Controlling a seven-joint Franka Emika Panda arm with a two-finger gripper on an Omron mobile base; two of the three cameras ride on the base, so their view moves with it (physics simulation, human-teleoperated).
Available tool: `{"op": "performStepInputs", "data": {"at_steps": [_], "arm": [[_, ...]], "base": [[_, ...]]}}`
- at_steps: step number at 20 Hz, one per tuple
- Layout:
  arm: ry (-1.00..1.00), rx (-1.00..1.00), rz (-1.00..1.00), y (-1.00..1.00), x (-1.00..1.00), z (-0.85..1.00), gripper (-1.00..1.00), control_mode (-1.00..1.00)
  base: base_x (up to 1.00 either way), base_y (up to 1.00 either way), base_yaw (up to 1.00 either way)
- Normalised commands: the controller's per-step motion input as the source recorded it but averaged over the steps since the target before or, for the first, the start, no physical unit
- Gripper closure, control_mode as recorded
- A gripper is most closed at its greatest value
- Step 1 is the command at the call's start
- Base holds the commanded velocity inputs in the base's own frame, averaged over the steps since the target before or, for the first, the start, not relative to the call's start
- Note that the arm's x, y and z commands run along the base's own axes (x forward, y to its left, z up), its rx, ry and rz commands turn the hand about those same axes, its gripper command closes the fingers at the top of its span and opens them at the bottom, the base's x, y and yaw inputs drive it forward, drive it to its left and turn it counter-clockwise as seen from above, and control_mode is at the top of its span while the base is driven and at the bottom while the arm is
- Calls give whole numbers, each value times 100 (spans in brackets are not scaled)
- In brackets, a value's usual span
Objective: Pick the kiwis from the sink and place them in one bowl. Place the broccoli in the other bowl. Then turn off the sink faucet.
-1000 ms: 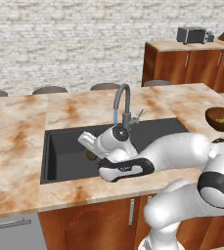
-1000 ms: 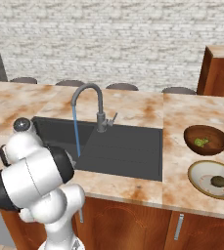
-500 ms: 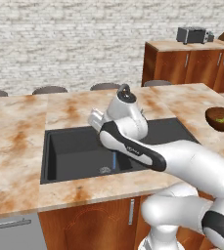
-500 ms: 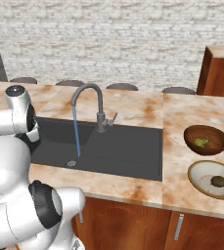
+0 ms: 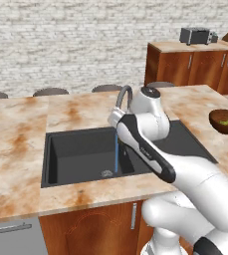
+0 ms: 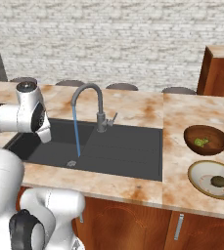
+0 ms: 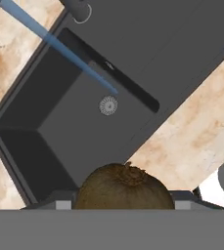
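- Gripper (image 7: 124,207) clamped on a kiwi (image 7: 124,188): brown fuzzy fruit sits between the finger tips at the bottom of the hand view, stem end up toward the camera.
- Hand is raised above the sink (image 6: 128,151), looking down into the basin; round metal drain (image 7: 108,105) directly below, blue water stream (image 6: 76,132) running from the faucet (image 6: 99,105) — tap not yet off.
- Cream bowl (image 6: 216,179) at the counter's right end already holds one kiwi (image 6: 217,181). Dark wooden bowl (image 6: 206,139) just behind it holds the broccoli (image 6: 201,142).
- Key relation: the cream bowl lies well to the robot's right of the held fruit, across the whole sink and drainboard. The wooden bowl is next to it, so the drop must land in the nearer, paler one.
- Judgement: carry phase for the second kiwi; faucet lever (image 6: 112,118) remains for last.
- Basin looks cleared of produce.
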Motion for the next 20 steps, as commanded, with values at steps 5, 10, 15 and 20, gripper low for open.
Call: {"op": "performStepInputs", "data": {"at_steps": [5, 10, 15, 20], "arm": [[0, 0, 0, -100, -18, -1, 100, -100], [-1, 0, 0, -100, 0, -5, 100, -100], [0, 0, 0, -100, 0, 0, 100, -100], [0, 3, 0, -99, 0, 0, 100, -100]], "base": [[0, 0, 0], [0, 0, 0], [0, 0, 0], [0, 0, 0]]}}
